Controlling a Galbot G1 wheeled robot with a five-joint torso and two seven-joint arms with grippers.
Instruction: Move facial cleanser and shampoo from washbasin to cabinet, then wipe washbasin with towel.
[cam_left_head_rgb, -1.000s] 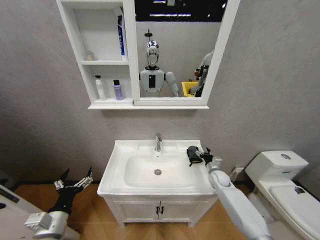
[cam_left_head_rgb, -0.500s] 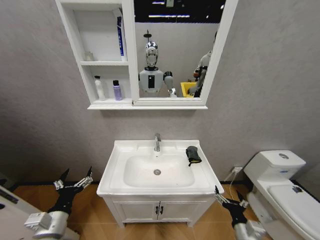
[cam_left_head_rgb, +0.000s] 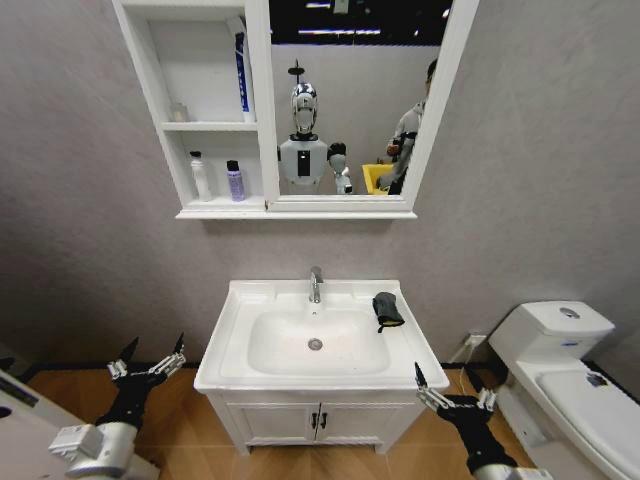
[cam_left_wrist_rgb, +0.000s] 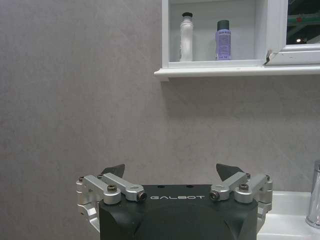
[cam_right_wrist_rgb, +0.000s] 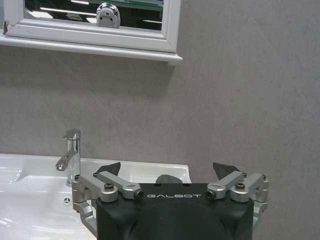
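Head view: the white rectangular ceramic washbasin (cam_left_head_rgb: 250, 375) with its chrome tap (cam_left_head_rgb: 316, 284) sits dead centre, and the small dark cloth towel (cam_left_head_rgb: 387, 308) lies crumpled on its right rim, far side. Up on the wall, the tall narrow white cabinet (cam_left_head_rgb: 152, 80) holds a white bottle (cam_left_head_rgb: 200, 175) and a purple bottle (cam_left_head_rgb: 235, 181) on its lowest shelf. The left gripper (cam_left_head_rgb: 149, 359) hangs low, left of the basin, jaws spread wide. The right gripper (cam_left_head_rgb: 447, 387) sits low off the near right corner, jaws wide too.

Left wrist view: left gripper (cam_left_wrist_rgb: 175, 172) points at the grey wall, nothing between the jaws.

Right wrist view: right gripper (cam_right_wrist_rgb: 168, 170) faces the basin, empty.
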